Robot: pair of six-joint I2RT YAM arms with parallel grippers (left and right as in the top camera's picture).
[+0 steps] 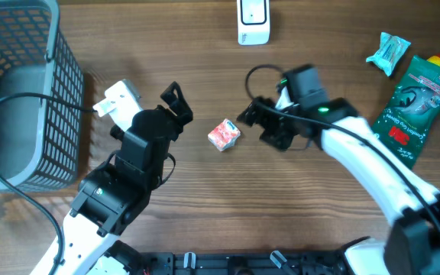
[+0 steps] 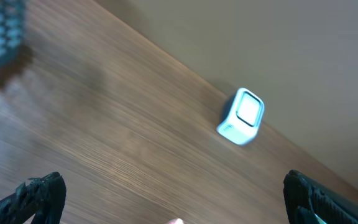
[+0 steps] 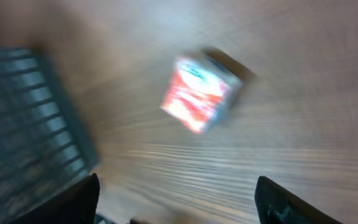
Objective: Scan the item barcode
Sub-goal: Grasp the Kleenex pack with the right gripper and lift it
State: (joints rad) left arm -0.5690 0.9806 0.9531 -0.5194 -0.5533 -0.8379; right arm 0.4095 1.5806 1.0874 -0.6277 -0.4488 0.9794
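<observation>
Barely begun, judging by the layout. Loose on the brown wooden desk (image 1: 205, 200), between the two arms and touching neither: the small red-and-white carton (image 1: 224, 134), not yet picked up. Just to its right in the overhead view, the right gripper (image 1: 257, 128), spread wide and empty, aimed at the carton. From the right wrist, carton (image 3: 201, 93) seen ahead of the fingers rather than between them, and too blurred for reading any barcode. On the other side, the left gripper (image 1: 178, 103), likewise spread to full width and holding nothing, near the carton but apart from it. From the left wrist, a look across bare desk toward the white boxy scanner with a pale window (image 2: 241, 117), standing at the far edge, well apart from the carton.

Done, as far as shown: at most the right gripper poised close for a grasp. Left to do, as a judgement: close on the carton, lift it, find the printed code, turn that face toward the scanner window and hold it there for a read. Possibly afterwards a drop into the grey mesh basket (image 1: 71, 84) at the left, though not stated by the task. Untouched at the right edge: a green foil pouch (image 1: 415, 107) and a small teal packet (image 1: 388, 52).
</observation>
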